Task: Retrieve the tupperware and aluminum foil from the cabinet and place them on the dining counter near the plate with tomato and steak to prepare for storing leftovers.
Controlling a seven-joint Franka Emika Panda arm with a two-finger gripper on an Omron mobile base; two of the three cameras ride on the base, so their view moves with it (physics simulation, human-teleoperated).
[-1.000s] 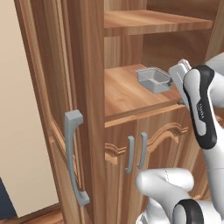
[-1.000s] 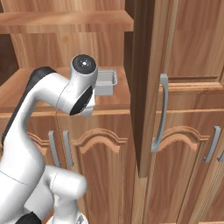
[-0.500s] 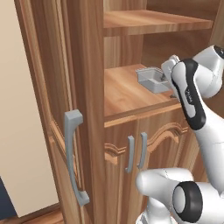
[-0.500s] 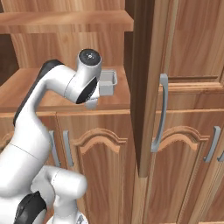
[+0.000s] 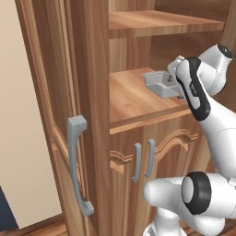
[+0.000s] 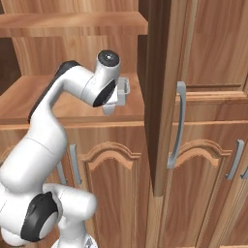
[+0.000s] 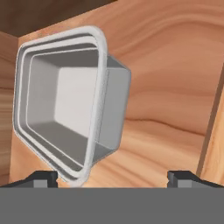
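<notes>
The tupperware [image 5: 158, 85] is a shallow grey-white container with a rim, resting on the middle shelf [image 5: 131, 99] of the open wooden cabinet [image 5: 87, 83]. My gripper [image 7: 113, 178] is open and empty just in front of it, with its fingers spread wide. In the hand view the tupperware [image 7: 65, 100] lies toward the left, its rim close to the left fingertip [image 7: 42, 177]. From the right base view, the tupperware [image 6: 125, 86] peeks out behind my hand [image 6: 116, 97]. The aluminum foil, the dining counter and the plate are out of view.
An upper shelf [image 5: 166, 22] hangs above the hand. The open cabinet door [image 6: 157, 97] with a grey bar handle [image 6: 177, 126] stands just right of the arm. Another open door with a handle [image 5: 77, 166] is on the left. Closed lower doors [image 5: 143, 161] sit under the shelf.
The arm has swung its wrist up and turned the hand in toward the tupperware. The tupperware has stayed in place on the shelf.
</notes>
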